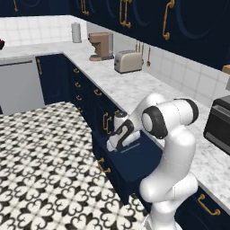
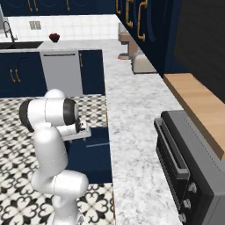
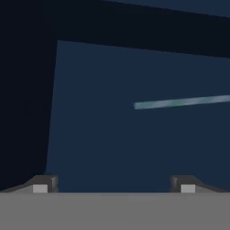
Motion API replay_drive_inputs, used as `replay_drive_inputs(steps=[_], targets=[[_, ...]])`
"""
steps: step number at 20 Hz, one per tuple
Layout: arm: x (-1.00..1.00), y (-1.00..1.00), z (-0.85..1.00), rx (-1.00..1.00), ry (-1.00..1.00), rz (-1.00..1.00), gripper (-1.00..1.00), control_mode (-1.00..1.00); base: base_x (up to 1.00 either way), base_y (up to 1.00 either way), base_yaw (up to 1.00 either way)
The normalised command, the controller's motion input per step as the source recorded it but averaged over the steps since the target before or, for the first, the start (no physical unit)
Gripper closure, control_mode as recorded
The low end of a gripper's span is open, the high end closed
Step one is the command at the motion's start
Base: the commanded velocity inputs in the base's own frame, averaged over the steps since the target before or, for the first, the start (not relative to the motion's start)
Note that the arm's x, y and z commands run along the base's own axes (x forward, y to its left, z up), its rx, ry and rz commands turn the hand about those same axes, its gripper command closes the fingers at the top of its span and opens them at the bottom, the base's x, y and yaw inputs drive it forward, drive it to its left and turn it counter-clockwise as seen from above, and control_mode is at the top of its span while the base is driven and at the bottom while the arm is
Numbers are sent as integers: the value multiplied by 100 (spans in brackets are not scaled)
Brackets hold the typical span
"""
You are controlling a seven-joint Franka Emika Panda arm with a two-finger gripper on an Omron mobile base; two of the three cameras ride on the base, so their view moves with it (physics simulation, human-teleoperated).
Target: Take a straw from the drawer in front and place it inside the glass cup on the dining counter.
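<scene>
While poised over the pulled-out drawer (image 1: pixel 134 164), hangs low beneath the bench (image 1: pixel 134 87) edge, white arm folded forward from the base. Drawer drawn out from the navy cabinet run toward the patterned floor (image 1: pixel 40 152), its dark box open to above, brass handle at its front face. Further back along the bench, near the wall: toaster (image 1: pixel 128 61), then coffee machine (image 1: pixel 101 46) closer to the corner. Black oven (image 2: pixel 189 176) at the near end of the bench, seen from the right base view. End effector (image 3: pixel 113 184) set wide apart, nothing between the tips, aimed down into the drawer interior. Fingertips (image 3: pixel 45 184) clear of the drawer floor as far as can be told. Straw (image 3: pixel 182 102) lying flat on the drawer bottom, pale and thin, running off the right edge of the hand view, well apart from the tips.
</scene>
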Motion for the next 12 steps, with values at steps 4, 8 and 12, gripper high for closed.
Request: replay_drive_inputs(steps=[4,8,12], targets=[[18,0,-74,4,7,0,-100,-100,0,0,0],[-1,26,-56,7,5,0,-100,-100,0,0,0],[-23,72,-46,5,6,0,-100,-100,0,0,0]])
